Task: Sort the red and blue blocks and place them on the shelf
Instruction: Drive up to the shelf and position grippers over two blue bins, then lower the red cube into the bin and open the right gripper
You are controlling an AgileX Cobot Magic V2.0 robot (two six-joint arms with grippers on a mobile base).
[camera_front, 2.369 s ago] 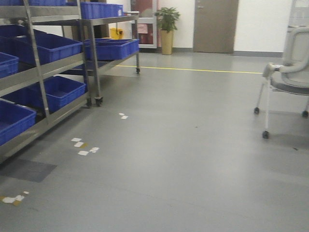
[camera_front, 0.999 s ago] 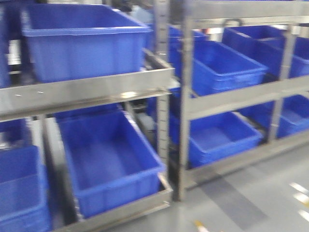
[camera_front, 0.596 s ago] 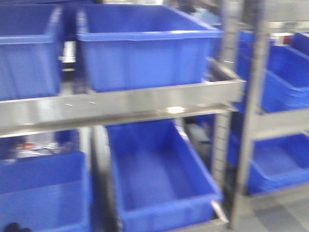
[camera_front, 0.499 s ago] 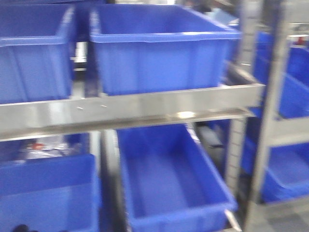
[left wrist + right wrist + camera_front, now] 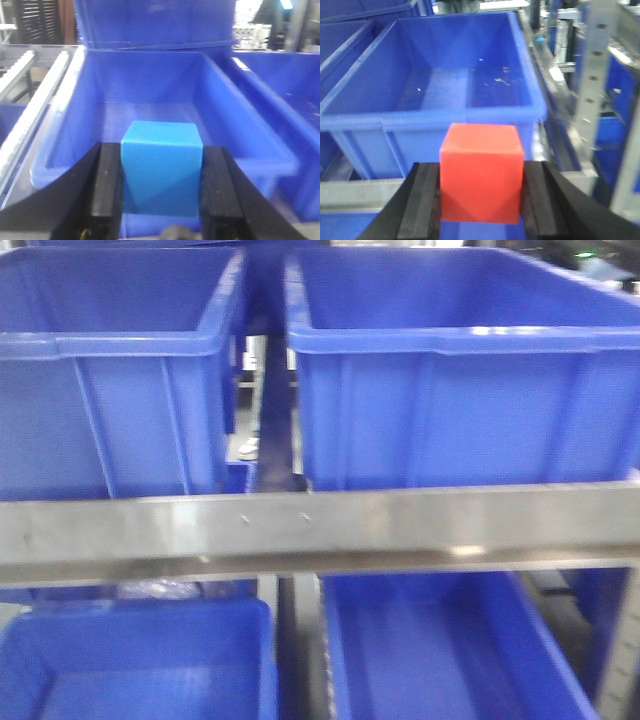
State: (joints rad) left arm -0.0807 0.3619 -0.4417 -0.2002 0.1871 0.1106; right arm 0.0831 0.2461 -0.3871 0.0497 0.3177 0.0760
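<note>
Left wrist-mounted view: left gripper (image 5: 161,187) clamps the blue block (image 5: 161,170) at 6 o'clock, blue bin (image 5: 150,82) at 12; right gripper (image 5: 481,187) likewise pinches the red block (image 5: 481,172), both grippers' lower ends cropped.

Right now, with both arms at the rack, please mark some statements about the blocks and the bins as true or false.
1. The left arm's fingers are shut on the blue block. True.
2. The right arm's fingers hold nothing. False: they are shut on the red block.
3. In the front view, the upper left bin and the upper right bin stand side by side behind the steel front rail. True.
4. The red block lies on the floor of the blue bin in the right wrist view. False: the fingers hold it on the near side of that bin's front wall.
</note>
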